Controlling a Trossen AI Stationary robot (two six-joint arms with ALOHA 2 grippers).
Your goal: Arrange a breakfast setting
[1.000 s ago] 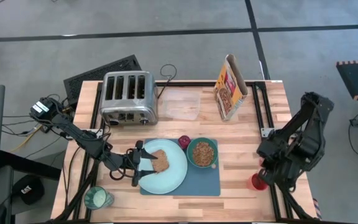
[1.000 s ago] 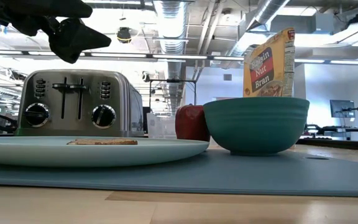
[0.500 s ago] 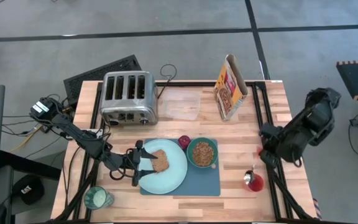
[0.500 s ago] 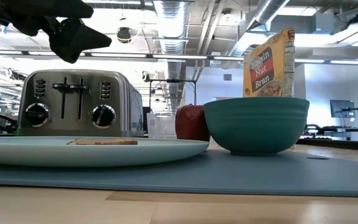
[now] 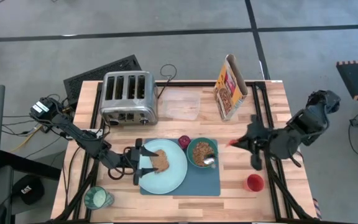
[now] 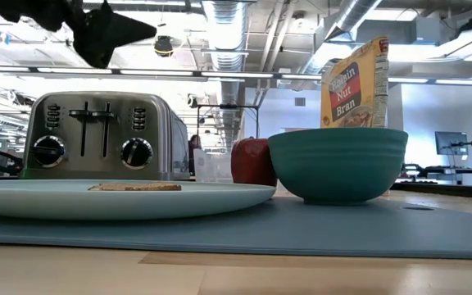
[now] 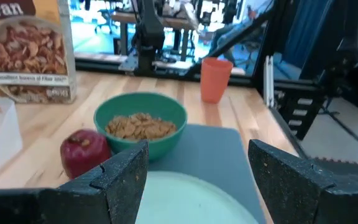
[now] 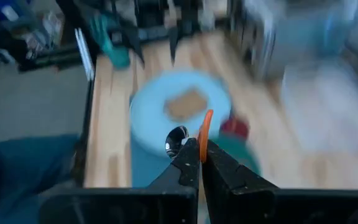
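High view: red-handled spoon is clamped in the right hand, shiny bowl end over the round green bowl. Left hand is held agape beside the toast slice.

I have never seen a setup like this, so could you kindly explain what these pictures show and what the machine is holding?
Two robot arms work at a wooden table. One picture looks straight down, one looks level across the table, and two come from cameras on the wrists. On the table a blue mat carries a pale plate with toast, a green bowl of cereal and a red fruit. Behind stand a toaster and a cereal box. The right gripper is shut on a red-handled spoon, carried above the bowl. The left gripper hangs open at the plate.
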